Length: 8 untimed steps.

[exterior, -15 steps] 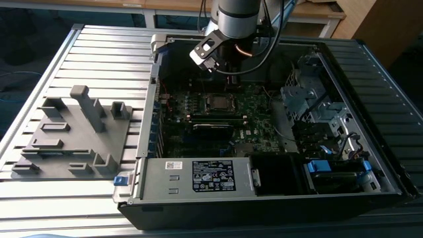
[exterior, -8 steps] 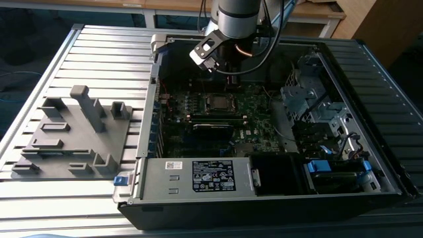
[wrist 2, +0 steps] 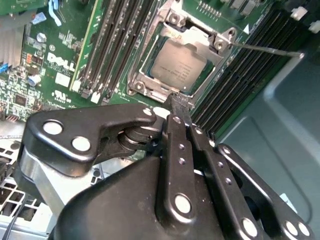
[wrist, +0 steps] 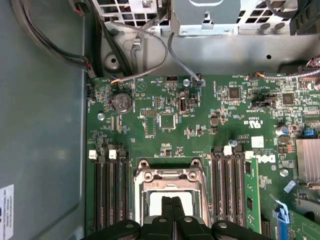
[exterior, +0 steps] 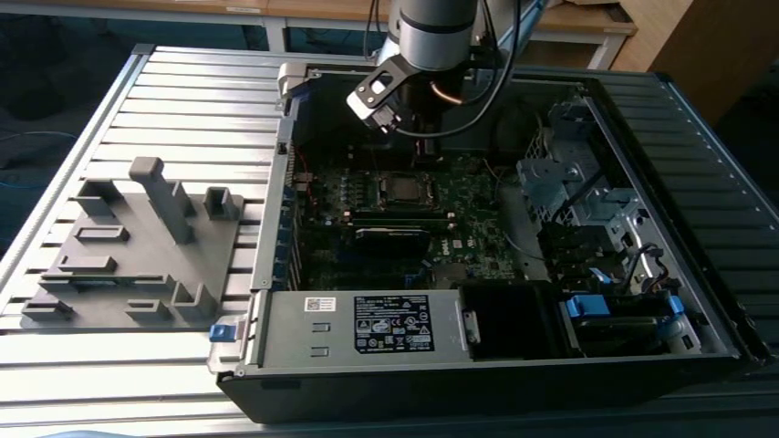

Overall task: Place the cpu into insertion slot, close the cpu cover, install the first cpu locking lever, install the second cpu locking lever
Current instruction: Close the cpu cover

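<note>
Beside the cpu (wrist 2: 176, 66), memory slots (wrist 2: 113, 45).

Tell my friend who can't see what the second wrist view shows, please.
The gripper, fingers together, points at the edge of the silvery cpu cover, which lies over the cpu on a green motherboard. One thin lever sticks out beside it.

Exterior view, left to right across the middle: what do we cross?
grey fixture plate → insertion slot → silver drive cage
</note>
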### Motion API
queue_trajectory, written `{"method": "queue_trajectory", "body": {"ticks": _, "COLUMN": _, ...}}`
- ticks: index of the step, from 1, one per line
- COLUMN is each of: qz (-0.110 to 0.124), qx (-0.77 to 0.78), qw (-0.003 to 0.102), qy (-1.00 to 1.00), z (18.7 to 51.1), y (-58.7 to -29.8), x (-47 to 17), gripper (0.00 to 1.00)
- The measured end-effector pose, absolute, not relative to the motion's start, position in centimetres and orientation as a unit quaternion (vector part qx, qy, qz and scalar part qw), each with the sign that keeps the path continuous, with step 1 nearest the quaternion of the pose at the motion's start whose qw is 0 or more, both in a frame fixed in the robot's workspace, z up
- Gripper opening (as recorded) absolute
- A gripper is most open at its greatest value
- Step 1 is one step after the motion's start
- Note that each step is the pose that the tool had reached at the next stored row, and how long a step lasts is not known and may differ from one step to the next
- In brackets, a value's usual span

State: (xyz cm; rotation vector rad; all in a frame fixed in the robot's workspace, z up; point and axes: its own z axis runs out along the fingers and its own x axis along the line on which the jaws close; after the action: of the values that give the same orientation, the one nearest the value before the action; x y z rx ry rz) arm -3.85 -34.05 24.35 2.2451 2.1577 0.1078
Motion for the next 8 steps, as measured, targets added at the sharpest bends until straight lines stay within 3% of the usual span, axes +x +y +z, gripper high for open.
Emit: {"method": "queue_trajectory", "body": {"ticks": 8, "qz": 0.034, "qx": 0.720, "qw": 0.013, "qy": 0.692, "z": 24.33, "y": -34.06, "x": -4.27, "gripper": 0.11}}
